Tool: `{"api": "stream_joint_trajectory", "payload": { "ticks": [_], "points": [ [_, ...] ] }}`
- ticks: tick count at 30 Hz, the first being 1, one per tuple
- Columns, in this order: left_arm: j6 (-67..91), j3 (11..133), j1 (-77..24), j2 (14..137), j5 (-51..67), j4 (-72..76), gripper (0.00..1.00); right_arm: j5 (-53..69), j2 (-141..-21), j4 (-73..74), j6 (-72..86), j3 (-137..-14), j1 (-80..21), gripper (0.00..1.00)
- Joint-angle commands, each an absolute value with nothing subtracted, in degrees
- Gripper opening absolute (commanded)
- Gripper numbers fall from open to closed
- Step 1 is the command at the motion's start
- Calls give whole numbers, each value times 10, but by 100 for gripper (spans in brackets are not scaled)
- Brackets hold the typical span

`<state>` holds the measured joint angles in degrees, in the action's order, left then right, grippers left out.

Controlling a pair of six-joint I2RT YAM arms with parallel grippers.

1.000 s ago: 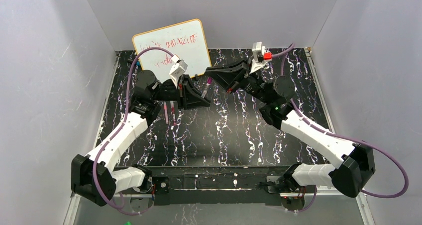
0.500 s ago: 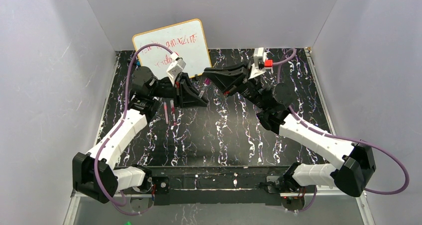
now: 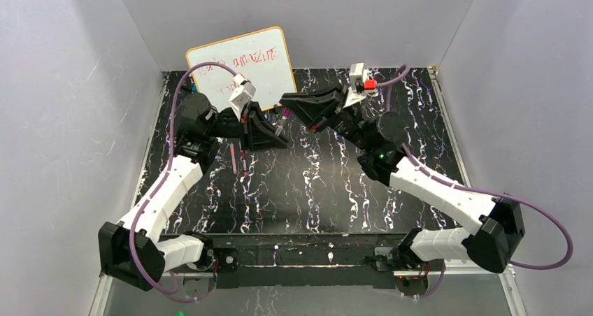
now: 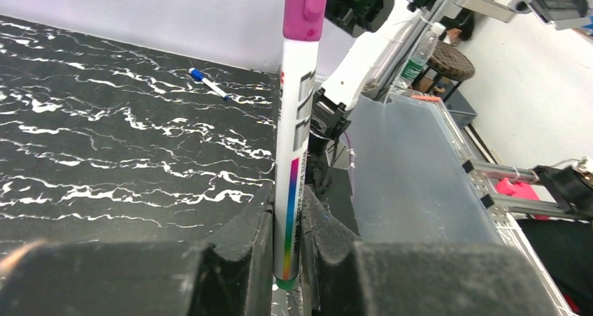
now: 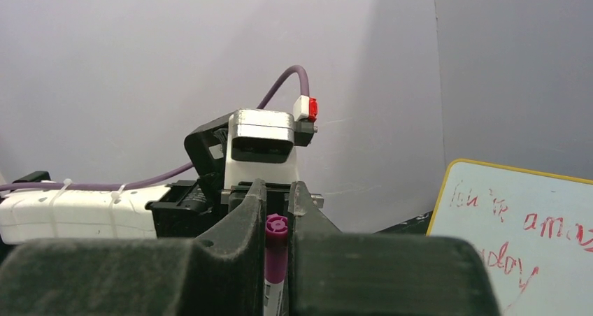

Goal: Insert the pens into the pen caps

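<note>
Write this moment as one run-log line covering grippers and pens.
left gripper: shut on white pen | right gripper: shut on magenta cap | cap: on pen's upper end | pink pen: lying on table

A whiteboard (image 3: 238,61) leans on the back wall at the far left of the table (image 3: 315,190). Just before it, a pen (image 4: 292,155) stands upright between the fingers of the left gripper (image 4: 287,225). The cap (image 4: 305,8) on its top sits in the right gripper (image 5: 275,211), which reaches in from the right. Another pen (image 3: 233,159) lies on the table nearer, beside the left arm.
</note>
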<state>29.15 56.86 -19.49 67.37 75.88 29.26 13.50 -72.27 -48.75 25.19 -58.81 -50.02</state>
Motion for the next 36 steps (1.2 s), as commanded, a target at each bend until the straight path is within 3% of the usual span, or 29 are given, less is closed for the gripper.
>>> {"api": "stream_joint_trajectory", "payload": {
  "ticks": [1, 4, 8, 15, 23, 36],
  "points": [
    [218, 623, -189, 621, 603, 238, 0, 256, -773, -229, 229, -576, -543, 14],
    [162, 603, -189, 602, 587, 165, 0, 219, -756, -229, 214, -610, -535, 36],
    [122, 560, -189, 581, 562, 107, 0, 202, -744, -223, 201, -677, -507, 57],
    [95, 473, -189, 557, 503, 76, 0, 163, -703, -219, 187, -705, -467, 79],
    [122, 391, -190, 632, 291, 47, 0, 109, -599, -176, 158, -652, -457, 87],
    [196, 548, -272, 836, -93, -134, 0, 80, -508, -91, 134, -625, -457, 89]
  ]
}}
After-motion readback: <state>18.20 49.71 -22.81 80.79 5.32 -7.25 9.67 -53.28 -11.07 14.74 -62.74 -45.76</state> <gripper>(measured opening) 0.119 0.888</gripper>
